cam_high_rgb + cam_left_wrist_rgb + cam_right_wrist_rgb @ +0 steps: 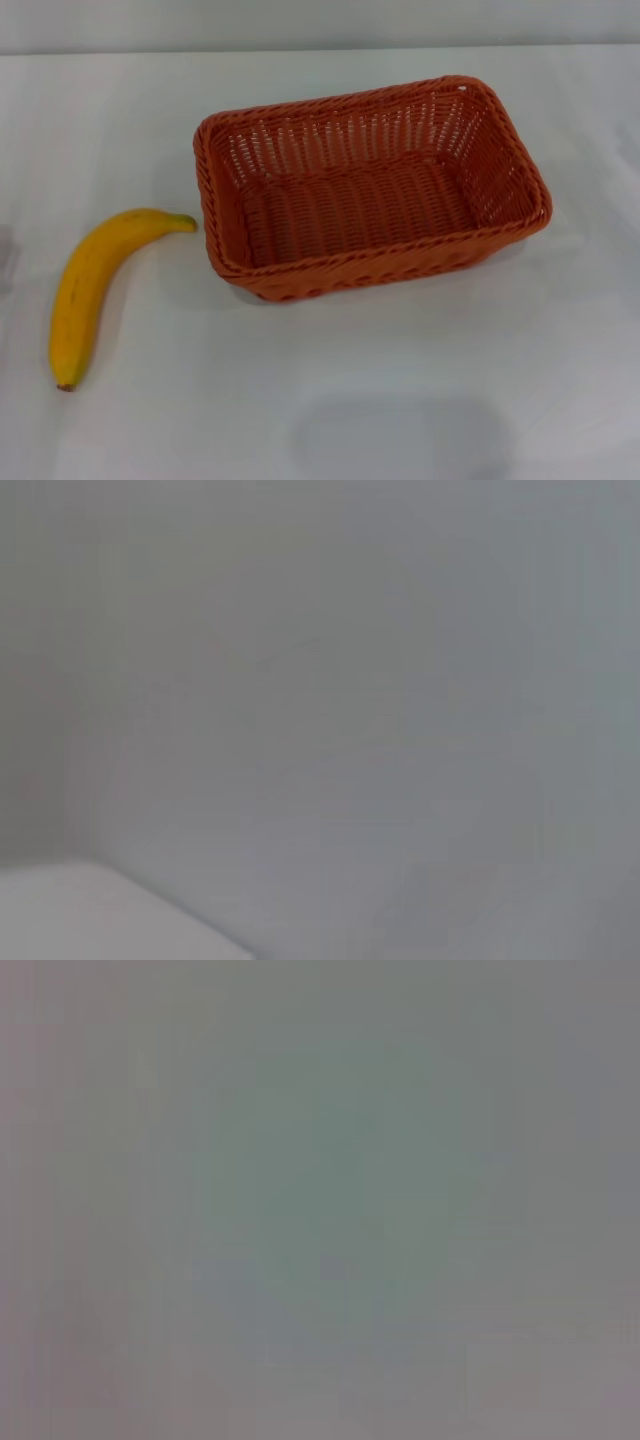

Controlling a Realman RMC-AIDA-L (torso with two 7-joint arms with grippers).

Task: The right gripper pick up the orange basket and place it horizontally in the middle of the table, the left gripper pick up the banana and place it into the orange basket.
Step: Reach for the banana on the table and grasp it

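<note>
The orange basket (370, 188) rests on the white table (400, 400) in the head view, lying lengthwise across the middle, slightly turned, and it holds nothing. To its left the yellow banana (95, 285) lies on the table, its greenish tip toward the basket and its brown stem end toward the front. Banana and basket are apart. Neither gripper appears in any view. The right wrist view shows only a plain grey surface.
The white tabletop stretches around both objects, with bare surface in front of the basket and at the right. The table's far edge (320, 50) runs along the back. A pale corner (90, 910) shows in the left wrist view.
</note>
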